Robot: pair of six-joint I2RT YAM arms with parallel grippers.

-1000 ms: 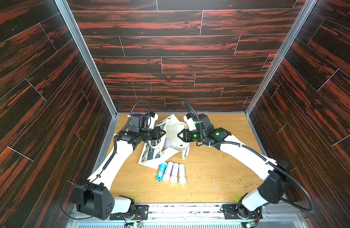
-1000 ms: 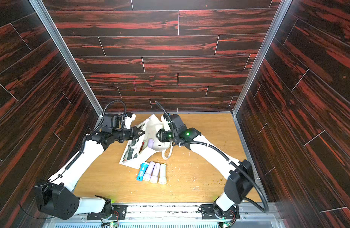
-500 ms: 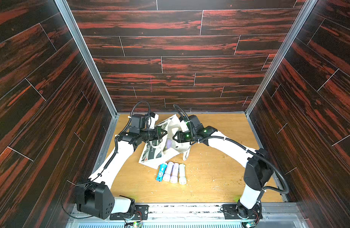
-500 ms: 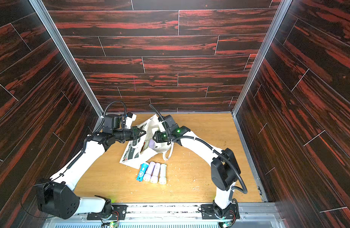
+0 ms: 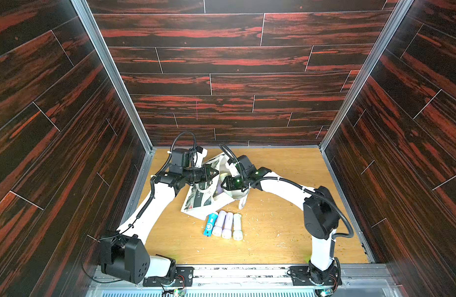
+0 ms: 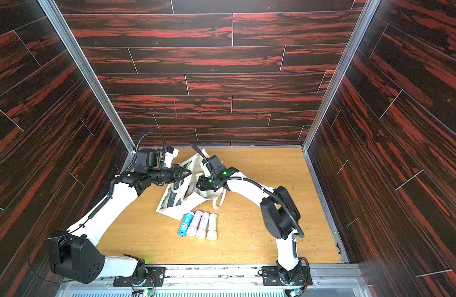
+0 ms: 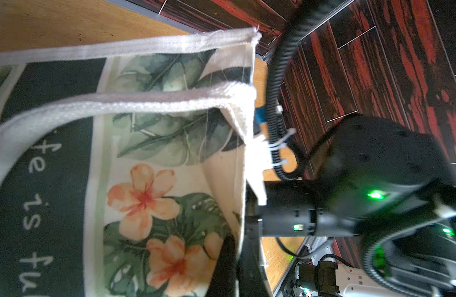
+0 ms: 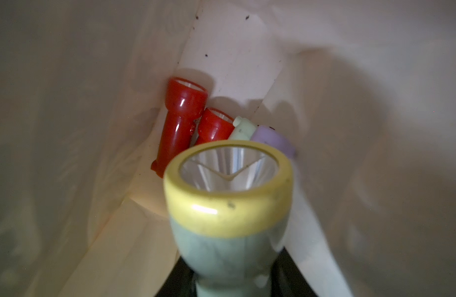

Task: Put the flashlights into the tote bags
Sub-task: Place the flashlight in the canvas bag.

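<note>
The cream tote bag (image 5: 196,200) (image 6: 171,200) lies on the table with its mouth held up. My left gripper (image 5: 213,174) (image 7: 241,270) is shut on the bag's rim (image 7: 243,180). My right gripper (image 5: 223,183) (image 8: 228,280) reaches inside the bag, shut on a pale flashlight with a yellow rim (image 8: 228,205). Deeper in the bag lie two red flashlights (image 8: 184,120) (image 8: 214,127), a pale green one (image 8: 241,128) and a lilac one (image 8: 273,140). On the table in front of the bag lie a blue flashlight (image 5: 209,224), two lilac ones (image 5: 219,223) (image 5: 228,225) and a white one (image 5: 237,226).
Dark wood-pattern walls (image 5: 67,128) close in the table (image 5: 286,231) on the left, back and right. A metal rail (image 5: 247,270) with both arm bases runs along the front edge. The right arm's elbow (image 5: 319,216) stands high over the table's right half.
My right gripper has moved left, deeper into the bag with the flashlight, and that arm's elbow has swung in toward the middle. The left gripper keeps its hold on the rim.
</note>
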